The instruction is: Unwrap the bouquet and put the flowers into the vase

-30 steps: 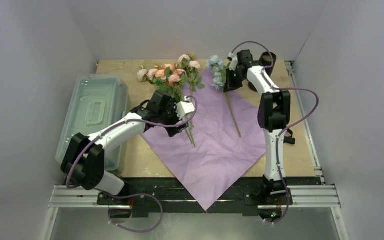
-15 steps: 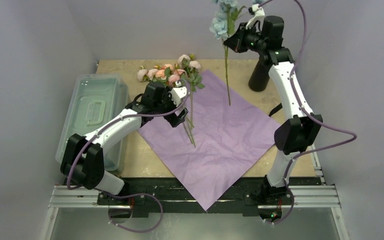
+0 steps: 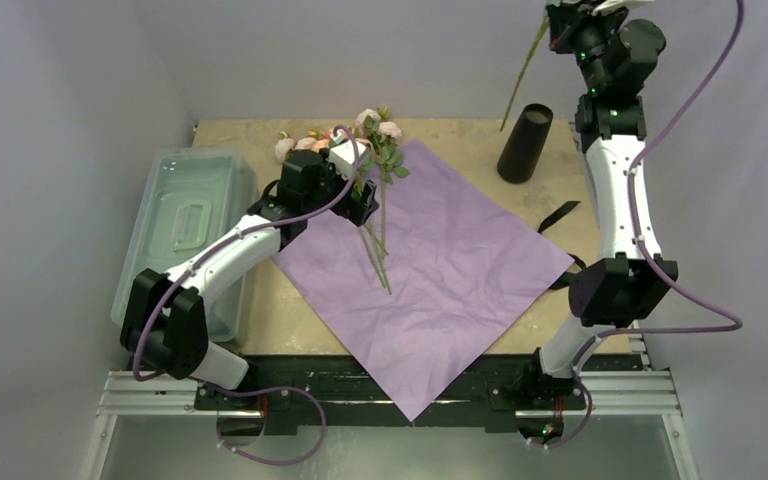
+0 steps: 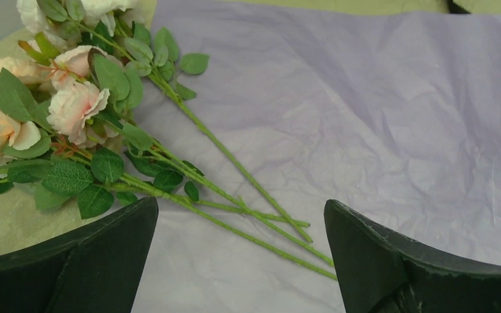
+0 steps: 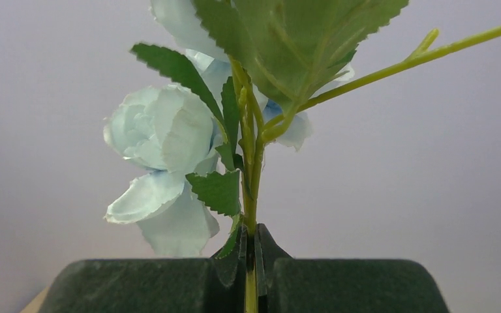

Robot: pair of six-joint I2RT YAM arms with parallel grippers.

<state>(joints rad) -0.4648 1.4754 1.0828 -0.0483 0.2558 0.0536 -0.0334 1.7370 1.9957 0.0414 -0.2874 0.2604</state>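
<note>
From above, the paper (image 3: 440, 270) lies spread flat mid-frame, so unwrapping looks done. At the upper right the right gripper (image 3: 563, 22) hangs one stem (image 3: 520, 78) beside the black vase (image 3: 525, 143), which holds no flower. The left wrist view shows the left gripper (image 4: 240, 215) released, jaws wide over the pink flowers (image 4: 72, 111) at upper left, and the right wrist view shows jaws clenched on the blue flower (image 5: 163, 150), so every stem is left to place.

Right hand (image 5: 254, 251) lifted blue flower (image 5: 163, 150); left hand (image 4: 240, 208) opened.
</note>
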